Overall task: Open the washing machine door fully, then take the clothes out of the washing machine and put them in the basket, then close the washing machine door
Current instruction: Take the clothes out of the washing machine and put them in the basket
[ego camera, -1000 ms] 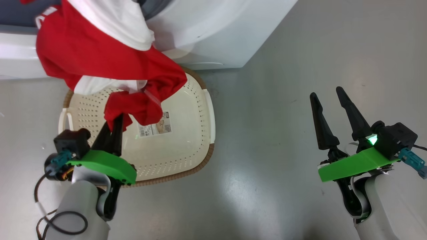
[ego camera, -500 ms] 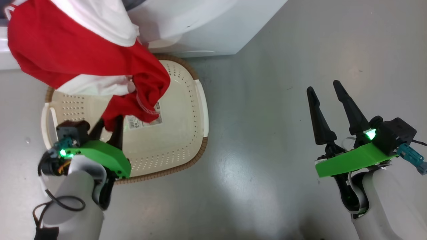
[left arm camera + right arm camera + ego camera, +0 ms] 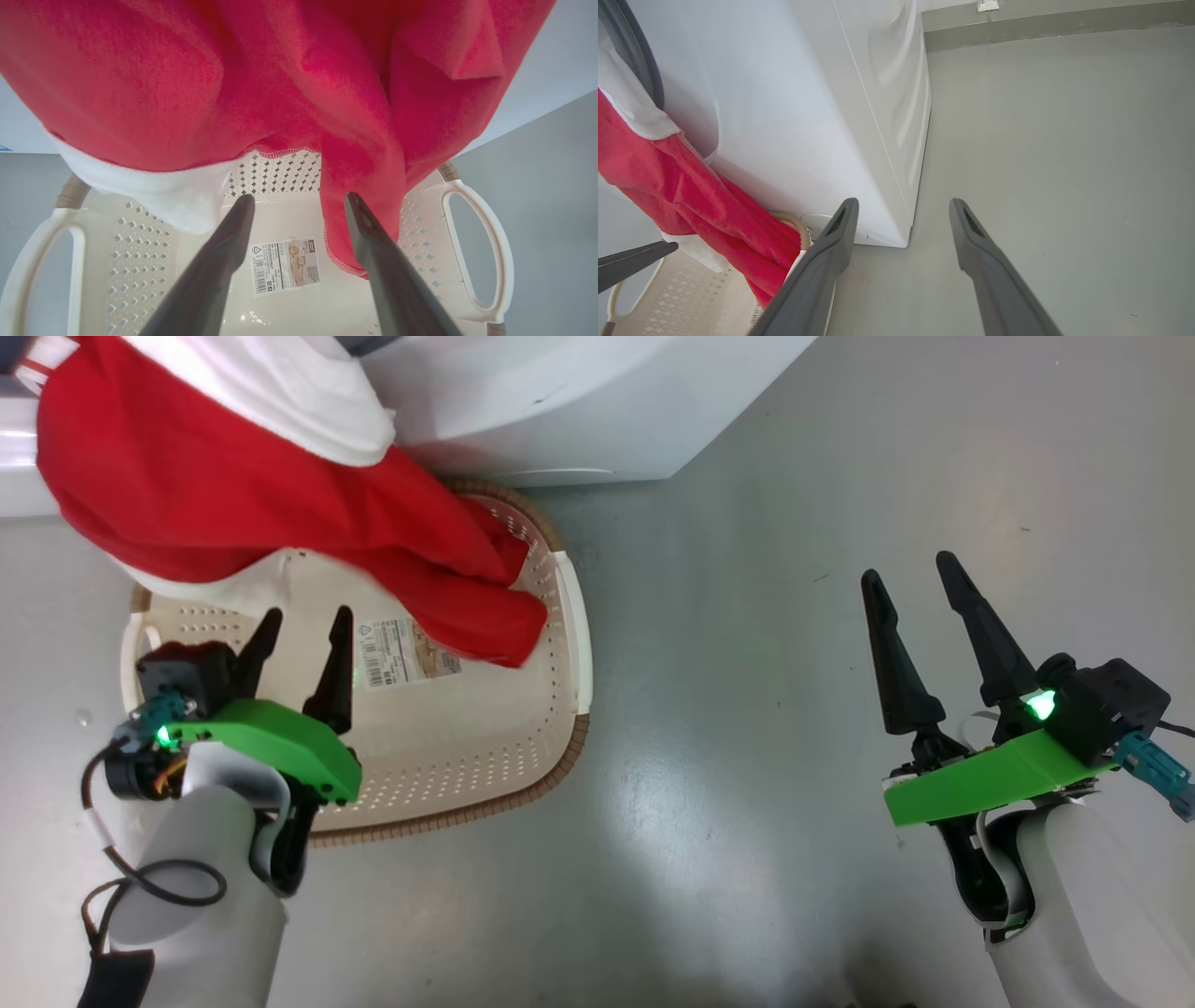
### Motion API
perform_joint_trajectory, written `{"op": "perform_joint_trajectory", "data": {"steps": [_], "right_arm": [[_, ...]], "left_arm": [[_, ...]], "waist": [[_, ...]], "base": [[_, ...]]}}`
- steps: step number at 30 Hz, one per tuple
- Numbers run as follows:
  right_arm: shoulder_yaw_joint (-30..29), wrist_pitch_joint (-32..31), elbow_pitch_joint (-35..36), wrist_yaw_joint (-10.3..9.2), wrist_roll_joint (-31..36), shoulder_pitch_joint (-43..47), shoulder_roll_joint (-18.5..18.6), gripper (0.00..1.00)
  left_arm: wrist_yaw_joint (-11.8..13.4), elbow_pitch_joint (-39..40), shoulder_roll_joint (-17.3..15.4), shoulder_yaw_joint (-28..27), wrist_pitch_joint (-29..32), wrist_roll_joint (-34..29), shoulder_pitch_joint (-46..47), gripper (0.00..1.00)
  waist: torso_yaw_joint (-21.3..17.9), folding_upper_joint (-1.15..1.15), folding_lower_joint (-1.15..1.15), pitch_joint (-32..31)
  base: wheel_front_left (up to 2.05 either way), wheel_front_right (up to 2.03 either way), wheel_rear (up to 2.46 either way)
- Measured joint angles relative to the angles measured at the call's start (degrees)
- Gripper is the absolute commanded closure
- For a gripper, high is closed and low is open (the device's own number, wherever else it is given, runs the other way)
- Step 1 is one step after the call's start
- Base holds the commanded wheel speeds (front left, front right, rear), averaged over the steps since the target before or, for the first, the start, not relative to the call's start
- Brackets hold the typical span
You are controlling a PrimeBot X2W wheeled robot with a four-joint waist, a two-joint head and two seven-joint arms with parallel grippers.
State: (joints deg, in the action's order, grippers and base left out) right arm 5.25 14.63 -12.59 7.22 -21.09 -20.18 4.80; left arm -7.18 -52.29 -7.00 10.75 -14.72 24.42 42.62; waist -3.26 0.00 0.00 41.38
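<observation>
While the bright red soft garments with white panels (image 3: 233, 495) hang from the front of the big white front-loading washing machine (image 3: 560, 401), their lower end hangs inside the small cream-white perforated plastic basket (image 3: 485, 747) on the grey floor (image 3: 747, 709). Left gripper (image 3: 308, 616): fingers spread above the basket, grasping nothing. Right gripper (image 3: 907, 569): spread, empty, over the floor, well apart from the basket.

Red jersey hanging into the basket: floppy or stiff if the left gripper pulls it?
Probably floppy: the jersey drapes in folds from the washer into the basket. Likely light: the cloth looks thin. A pinch by the open left gripper would likely lift one fold, the rest trailing.
</observation>
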Motion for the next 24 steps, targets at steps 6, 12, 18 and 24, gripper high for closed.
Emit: {"op": "perform_joint_trajectory", "data": {"steps": [6, 12, 18, 24], "right_arm": [[-0.03, 0.01, 0.00, 0.00, 0.00, -0.01, 0.05, 0.00], [-0.12, 0.00, -0.02, 0.00, 0.01, -0.01, 0.13, 0.00], [-0.35, 0.01, -0.03, 0.00, 0.01, -0.01, 0.40, 0.00], [-0.55, 0.01, -0.13, 0.00, 0.01, 0.00, 0.55, 0.00]], "left_arm": [[0.00, 2.78, 0.29, -1.62, 0.00, 0.04, -0.01, 0.00], [0.00, 6.20, 0.82, -3.26, 0.00, -0.14, -0.33, 0.00], [0.00, 10.83, 1.60, -5.69, 0.00, -1.23, -2.35, 0.00], [0.00, 16.42, 2.75, -7.97, 0.00, -2.98, -5.34, 0.00]], "waist": [[0.57, 0.00, 0.00, -0.21], [1.06, 0.00, 0.00, -0.63], [1.68, 0.00, 0.00, -1.10], [2.36, 0.00, 0.00, -1.80]], "base": [[0.00, 0.00, 0.00], [0.00, 0.00, 0.00], [0.00, 0.00, 0.00], [0.00, 0.00, 0.00]]}}
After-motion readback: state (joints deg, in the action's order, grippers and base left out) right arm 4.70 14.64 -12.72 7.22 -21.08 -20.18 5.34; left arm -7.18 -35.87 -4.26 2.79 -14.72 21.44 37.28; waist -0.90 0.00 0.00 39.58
